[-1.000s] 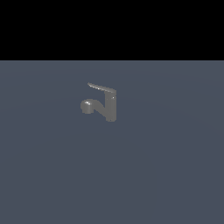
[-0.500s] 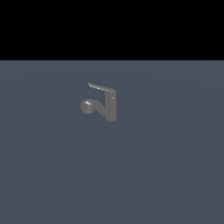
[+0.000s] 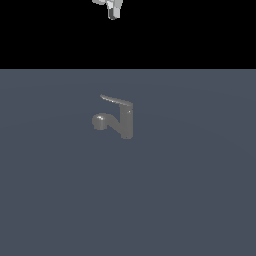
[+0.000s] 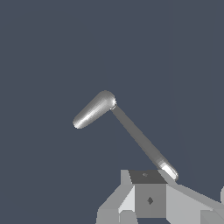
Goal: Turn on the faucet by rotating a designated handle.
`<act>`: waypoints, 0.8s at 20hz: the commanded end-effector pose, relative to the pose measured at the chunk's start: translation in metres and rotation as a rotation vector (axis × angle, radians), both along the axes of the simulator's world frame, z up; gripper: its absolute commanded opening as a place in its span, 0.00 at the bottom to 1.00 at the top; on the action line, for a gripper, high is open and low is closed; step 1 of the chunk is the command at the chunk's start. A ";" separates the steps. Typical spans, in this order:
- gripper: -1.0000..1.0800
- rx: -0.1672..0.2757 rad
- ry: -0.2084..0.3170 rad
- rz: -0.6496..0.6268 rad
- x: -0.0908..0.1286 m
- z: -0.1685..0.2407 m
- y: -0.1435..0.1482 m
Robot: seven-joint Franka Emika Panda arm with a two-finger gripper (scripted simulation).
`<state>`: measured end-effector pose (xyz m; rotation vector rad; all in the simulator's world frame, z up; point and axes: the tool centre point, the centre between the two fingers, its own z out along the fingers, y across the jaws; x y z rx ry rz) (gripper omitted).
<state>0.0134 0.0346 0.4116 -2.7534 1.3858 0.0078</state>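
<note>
The faucet (image 3: 126, 124) stands upright on the grey floor in the middle of the exterior view. Its thin flat handle (image 3: 115, 100) sticks out from the top toward the exterior view's left. The rounded spout head (image 3: 100, 121) sits below it. My gripper (image 3: 113, 13) is only partly in view at the top edge, far above and apart from the faucet, and holds nothing. In the wrist view the faucet (image 4: 113, 106) shows as a thick tapered piece joined to a long thin bar. There the fingers (image 4: 148, 199) show no gap.
The flat grey-blue floor (image 3: 190, 200) spreads around the faucet on all sides. Behind it is plain black background. No other objects are in view.
My gripper has come into the exterior view at the top edge; it was out of view before. The faucet and its handle have not moved.
</note>
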 end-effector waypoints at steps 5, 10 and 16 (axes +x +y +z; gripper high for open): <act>0.00 -0.002 0.013 -0.163 0.038 -0.035 0.007; 0.00 -0.006 0.023 -0.286 0.065 -0.065 0.013; 0.00 -0.013 0.032 -0.433 0.094 -0.105 0.021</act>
